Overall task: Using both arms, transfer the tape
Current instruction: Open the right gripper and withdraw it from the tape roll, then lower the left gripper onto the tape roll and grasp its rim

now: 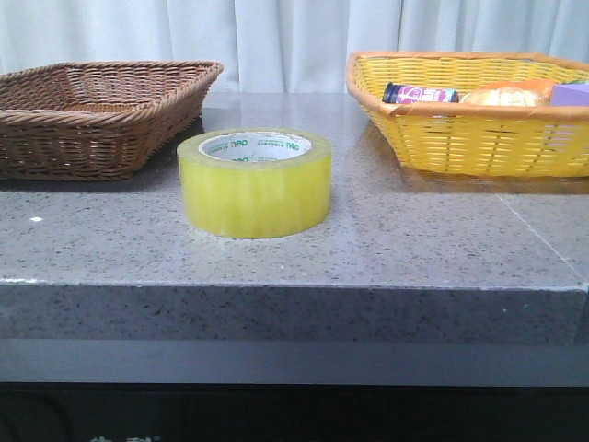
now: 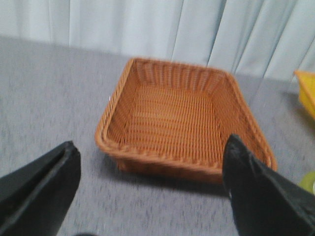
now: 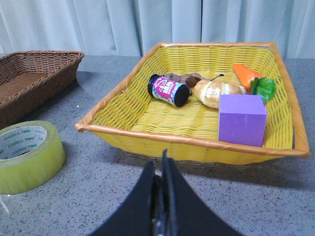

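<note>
Nothing visibly done: tape (image 1: 255, 182) sits flat mid-table, nearer front edge, untouched. Left gripper (image 2: 150, 184) spread wide over brown basket (image 2: 182, 118) (far-left corner). Right gripper (image 3: 162, 196) pressed together, empty, before yellow basket (image 3: 192, 142). Pickup, handover, placing remain

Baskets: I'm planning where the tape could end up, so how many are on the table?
2. A brown basket sits at the table's left rear, and a yellow basket, holding several items, at the right rear. The tape stands between them, nearer the front.
</note>
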Tool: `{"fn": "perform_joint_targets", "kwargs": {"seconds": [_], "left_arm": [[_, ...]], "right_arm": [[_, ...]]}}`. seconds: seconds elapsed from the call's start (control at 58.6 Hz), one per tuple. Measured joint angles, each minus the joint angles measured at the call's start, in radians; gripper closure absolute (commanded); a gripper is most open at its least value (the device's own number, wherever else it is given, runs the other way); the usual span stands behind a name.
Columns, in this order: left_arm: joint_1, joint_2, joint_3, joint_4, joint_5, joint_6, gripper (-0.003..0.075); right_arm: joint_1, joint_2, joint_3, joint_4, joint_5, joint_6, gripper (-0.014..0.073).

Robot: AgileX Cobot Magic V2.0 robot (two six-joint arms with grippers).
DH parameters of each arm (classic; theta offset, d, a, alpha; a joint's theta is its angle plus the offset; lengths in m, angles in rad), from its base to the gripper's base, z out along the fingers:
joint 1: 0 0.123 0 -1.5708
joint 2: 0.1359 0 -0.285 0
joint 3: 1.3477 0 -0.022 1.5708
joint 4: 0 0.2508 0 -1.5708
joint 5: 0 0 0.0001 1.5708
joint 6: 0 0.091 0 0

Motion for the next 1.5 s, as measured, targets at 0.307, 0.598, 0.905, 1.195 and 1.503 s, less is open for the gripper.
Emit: {"fn": "perform_joint_targets", "kwargs": {"seconds": [0.307,0.598,0.905,1.195,1.503], "left_arm": [[-0.102,0.249,-0.189,-0.15,0.248,0.114,0.0144],[-0.361,0.577,-0.357,-0.173,0.275,0.123,0.0196],[-0.516,0.867,-0.562,-0.251,0.315,0.09,0.0196],[-0.524,1.054,-0.717,-0.258,0.371,0.088,0.0196],[-0.524,1.138,-0.765,-0.205,0.361,0.087,0.0196]], "right_arm": [[0.0,0.0,0.002,0.002,-0.015,0.0,0.0714],[0.0,0.0,0.002,0.002,-0.017,0.0,0.0714],[0.0,0.0,0.002,0.002,-0.017,0.0,0.0714],[0.0,0.0,0.002,0.002,-0.019,0.0,0.0714],[0.0,0.0,0.002,0.002,-0.019,0.0,0.0714]]}}
